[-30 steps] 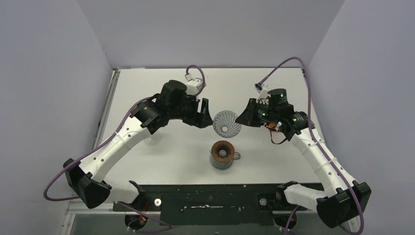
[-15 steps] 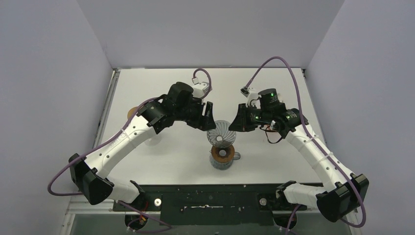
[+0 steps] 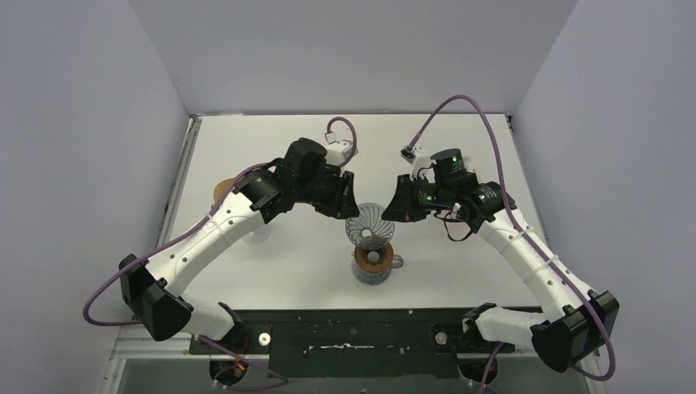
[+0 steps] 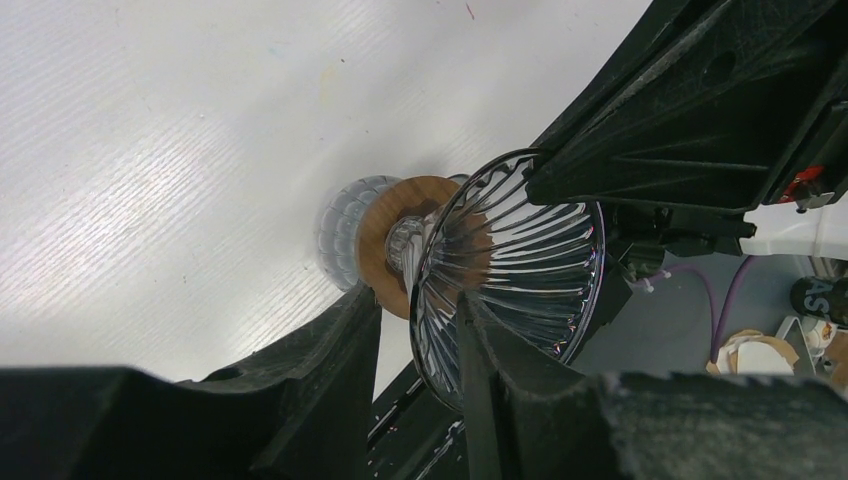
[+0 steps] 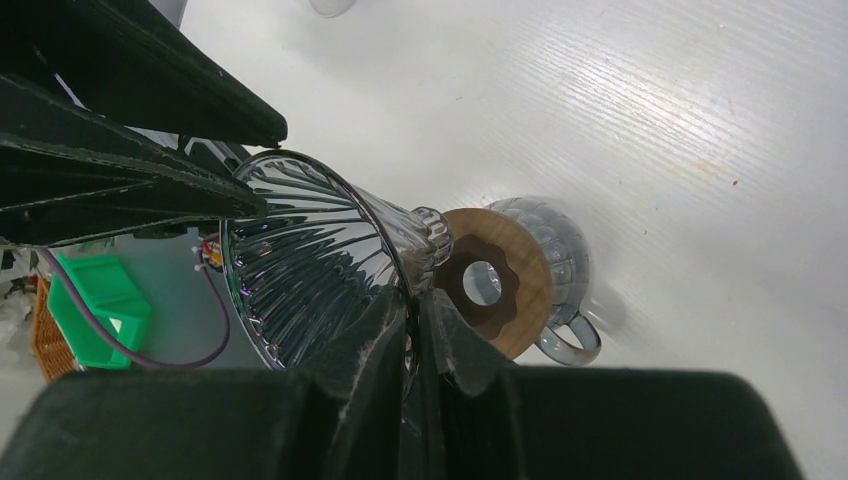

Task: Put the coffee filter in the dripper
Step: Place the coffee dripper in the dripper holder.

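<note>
Your right jaws pinch one side of the rim of the dripper [image 3: 367,223]. It hangs tilted, tip down, at the brown wooden collar [image 3: 375,257] on the handled glass cup [image 3: 371,274] on the bench [image 3: 460,148]; contact unclear. Your left jaws straddle the opposite rim, spread, with a gap on one side.

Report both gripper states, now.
Left gripper: open, fingers astride the dripper's rim.
Right gripper: closed on the dripper's rim.

Pale lilac walls [image 3: 82,123] around a white table [image 3: 312,271]
</note>
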### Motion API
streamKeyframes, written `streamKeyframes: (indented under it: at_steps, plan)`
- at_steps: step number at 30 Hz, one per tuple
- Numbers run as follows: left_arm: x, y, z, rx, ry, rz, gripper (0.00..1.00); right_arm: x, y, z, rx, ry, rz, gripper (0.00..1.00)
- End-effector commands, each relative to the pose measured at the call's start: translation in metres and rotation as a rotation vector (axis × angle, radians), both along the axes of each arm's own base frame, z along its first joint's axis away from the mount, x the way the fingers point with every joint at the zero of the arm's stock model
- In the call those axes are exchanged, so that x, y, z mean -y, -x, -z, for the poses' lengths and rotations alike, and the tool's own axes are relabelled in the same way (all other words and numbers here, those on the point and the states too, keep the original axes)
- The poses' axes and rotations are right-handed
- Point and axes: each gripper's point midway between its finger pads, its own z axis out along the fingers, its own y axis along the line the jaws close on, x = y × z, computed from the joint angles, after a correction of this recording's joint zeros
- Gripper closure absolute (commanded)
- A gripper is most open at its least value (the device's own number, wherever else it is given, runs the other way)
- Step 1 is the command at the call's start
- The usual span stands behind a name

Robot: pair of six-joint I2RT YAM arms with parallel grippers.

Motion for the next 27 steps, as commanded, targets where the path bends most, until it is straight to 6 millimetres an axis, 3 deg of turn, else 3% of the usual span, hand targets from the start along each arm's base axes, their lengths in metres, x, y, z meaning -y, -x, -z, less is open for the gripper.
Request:
streamKeyframes:
  at_steps: [1, 12, 20, 27]
  plan:
    - [0.004, 0.006, 0.003, -0.019, 0.001, 0.035, 0.69, -0.007, -0.005, -0.024, 0.073, -0.038, -0.014, 1.00]
    - [0.005, 0.010, 0.012, -0.040, -0.021, 0.050, 0.79, -0.007, -0.004, -0.025, 0.076, -0.040, -0.011, 1.00]
    - [0.006, 0.009, 0.012, -0.038, -0.026, 0.053, 1.00, -0.005, -0.003, -0.020, 0.066, -0.026, -0.006, 1.00]
    - [0.011, 0.013, 0.016, -0.056, -0.028, 0.071, 1.00, -0.001, 0.000, -0.009, 0.038, 0.002, 0.004, 1.00]
